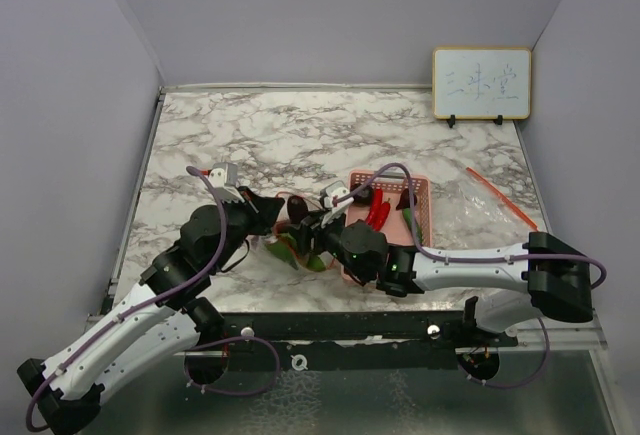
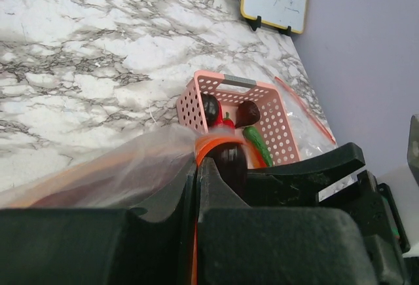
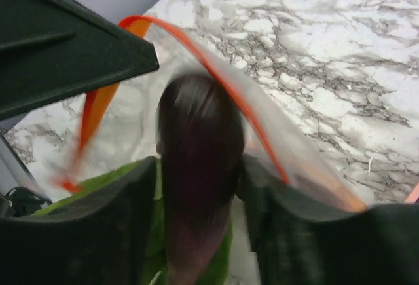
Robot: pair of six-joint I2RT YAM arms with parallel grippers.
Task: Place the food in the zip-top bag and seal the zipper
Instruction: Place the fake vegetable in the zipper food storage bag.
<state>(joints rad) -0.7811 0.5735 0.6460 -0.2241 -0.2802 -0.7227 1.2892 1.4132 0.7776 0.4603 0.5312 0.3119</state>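
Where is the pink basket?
In the top view, the pink basket sits on the marble table, right of centre, just beyond the right arm, with a clear bag at its right.

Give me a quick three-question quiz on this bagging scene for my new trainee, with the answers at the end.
1. True or false: the left hand is clamped shut on the orange zipper edge of the zip-top bag.
2. What lies between the fingers of the right hand, above the bag's mouth? A) a carrot B) a dark piece C) a white mushroom
3. In a few words: what container is the red chili lying in?

Key: 1 true. 2 B. 3 the pink basket.
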